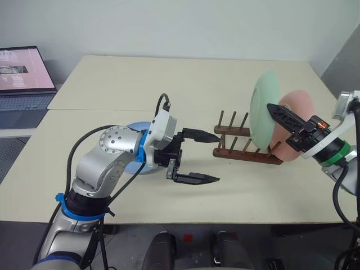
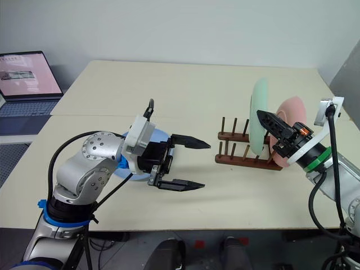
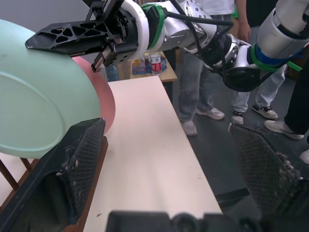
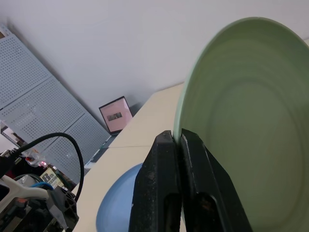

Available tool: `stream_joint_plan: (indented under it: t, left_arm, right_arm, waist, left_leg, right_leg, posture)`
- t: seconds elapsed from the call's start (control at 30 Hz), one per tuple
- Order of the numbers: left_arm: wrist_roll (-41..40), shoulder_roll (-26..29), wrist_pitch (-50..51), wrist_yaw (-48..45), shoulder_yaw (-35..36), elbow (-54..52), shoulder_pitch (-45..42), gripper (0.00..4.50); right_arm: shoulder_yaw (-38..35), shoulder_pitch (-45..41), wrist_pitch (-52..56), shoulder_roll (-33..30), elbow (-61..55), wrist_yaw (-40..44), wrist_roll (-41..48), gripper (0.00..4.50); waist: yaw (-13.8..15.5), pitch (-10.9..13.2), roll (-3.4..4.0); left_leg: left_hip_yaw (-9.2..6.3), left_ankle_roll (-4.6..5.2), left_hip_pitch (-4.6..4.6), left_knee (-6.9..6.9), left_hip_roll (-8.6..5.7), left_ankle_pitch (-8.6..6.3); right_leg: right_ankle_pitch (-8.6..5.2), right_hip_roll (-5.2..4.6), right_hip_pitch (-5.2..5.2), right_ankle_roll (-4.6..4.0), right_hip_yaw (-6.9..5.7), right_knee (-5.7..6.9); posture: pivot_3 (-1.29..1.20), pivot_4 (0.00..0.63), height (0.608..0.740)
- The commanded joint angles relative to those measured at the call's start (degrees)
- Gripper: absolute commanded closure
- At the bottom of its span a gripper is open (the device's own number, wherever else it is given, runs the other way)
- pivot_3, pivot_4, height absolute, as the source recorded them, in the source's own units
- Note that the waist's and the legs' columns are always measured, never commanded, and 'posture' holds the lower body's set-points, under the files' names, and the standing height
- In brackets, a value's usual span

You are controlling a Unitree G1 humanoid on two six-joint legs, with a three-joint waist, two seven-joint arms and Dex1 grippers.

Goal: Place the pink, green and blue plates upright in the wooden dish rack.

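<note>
A: Starting at the right gripper (image 1: 279, 112)?
B: Pinching the rim of the green plate (image 1: 264, 109), both slim black perforated fingers (image 4: 164, 193) clamped flat together on its thin edge. Holding that matte, faintly ringed mint disc upright on edge, over the right end of the wooden dish rack (image 1: 247, 149).
A: And behind the green one?
B: Standing upright just behind it, the pink plate (image 1: 298, 126), smooth salmon plastic, its lower edge resting in the rack's rightmost slot.
A: Describing the rack?
B: Lying on the cream table (image 1: 185, 84) as two dark brown rails, each carrying a row of thin round upright pegs, the left pegs standing bare.
A: Moving to the left gripper (image 1: 200, 156)?
B: Hanging spread wide, gripping nothing, two tapered black fingers (image 1: 196, 178) with mesh-textured pads pointing level toward the rack, well apart from it.
A: Finding the blue plate (image 2: 126, 169)?
B: Lying flat on the table under the left wrist, a light blue round showing partly past the arm.
</note>
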Motion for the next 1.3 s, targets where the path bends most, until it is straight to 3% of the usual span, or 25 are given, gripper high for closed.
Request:
stream_joint_plan:
  t: [0.03,0.1,0.2,0.37,0.57,0.77,0.9,1.1,1.3]
  left_arm:
    - [0.4,-0.3,-1.1,-0.1,-0.4,-0.8,-0.2,0.00]
    - [0.5,-0.3,-1.3,-0.3,-0.4,-0.7,-0.1,0.00]
    - [0.6,-0.4,-1.4,-0.3,-0.4,-0.6,-0.1,0.00]
    - [0.7,-0.5,-1.3,-0.3,-0.3,-0.8,0.0,0.00]
    - [0.9,-0.6,-0.4,1.6,0.7,-0.5,0.2,0.00]
    - [0.9,1.7,4.2,8.4,4.5,-0.6,1.1,0.00]
    - [3.6,4.1,8.0,20.9,13.3,-1.6,6.2,0.00]
    - [6.4,4.2,12.6,36.7,26.4,-2.6,15.0,0.00]
    - [4.9,-0.7,23.5,50.2,33.1,-2.8,19.5,0.00]
  right_arm:
    - [-1.3,0.0,-0.5,-1.8,0.4,-0.1,0.4,4.47]
    - [-0.9,-0.2,-0.5,-2.3,0.5,0.1,0.3,4.47]
    - [-0.9,-1.0,-0.7,-3.5,1.0,-0.6,-2.2,3.75]
    - [-1.1,-3.0,-0.8,-5.4,1.1,-0.8,-5.6,1.99]
    - [-2.2,-5.5,0.1,-12.6,1.1,6.4,-12.8,0.04]
    - [0.7,-6.3,-1.2,-23.4,0.2,24.4,-26.2,0.04]
    - [8.7,-8.6,-8.1,-29.2,0.3,41.5,-38.7,0.04]
    - [17.6,-19.2,-11.2,-25.8,6.0,54.8,-44.7,0.04]
    - [23.5,-25.3,-12.1,-19.2,11.3,59.8,-50.9,0.04]
  waist:
    - [0.0,0.0,0.00]
    - [0.0,0.0,0.00]
    - [0.0,0.0,0.00]
    - [0.0,0.0,0.00]
    - [0.0,0.0,0.00]
    - [-0.1,0.0,0.01]
    - [-0.4,0.0,0.05]
    - [-0.2,0.0,-0.01]
    - [0.3,0.0,-0.07]
  left_leg:
    - [0.00,0.00,0.00,0.00,0.00,0.00]
    - [0.00,0.00,0.00,0.00,-0.01,0.00]
    - [-0.01,0.00,0.00,-0.01,-0.01,0.00]
    - [0.02,0.00,0.00,0.00,-0.01,0.00]
    - [0.01,0.00,-0.01,-0.01,-0.01,0.00]
    - [-0.01,0.00,-0.01,-0.02,0.01,0.00]
    - [0.04,0.00,0.02,-0.07,0.07,0.00]
    - [0.04,-0.01,0.03,-0.04,0.12,0.00]
    - [0.07,-0.02,-0.01,-0.03,0.03,-0.01]
  right_leg:
    - [0.00,0.00,0.00,0.00,0.01,0.00]
    - [0.00,0.00,0.00,0.00,0.01,0.00]
    - [0.00,0.00,0.00,0.01,0.00,0.00]
    - [0.00,0.00,-0.01,0.01,0.01,-0.01]
    - [-0.01,0.00,-0.01,0.01,0.00,-0.04]
    - [-0.01,0.00,-0.02,0.02,-0.04,-0.05]
    - [-0.02,0.00,-0.10,0.01,0.00,-0.02]
    - [-0.02,-0.02,-0.10,0.01,-0.03,-0.02]
    - [0.01,-0.14,-0.09,0.04,-0.02,-0.03]
  posture:
    - [0.00,0.150,0.725]
    - [0.00,0.150,0.725]
    - [0.00,0.150,0.725]
    - [0.00,0.150,0.725]
    - [0.00,0.150,0.725]
    - [0.00,0.150,0.725]
    - [0.00,0.150,0.725]
    - [0.00,0.150,0.725]
    - [0.00,0.150,0.725]
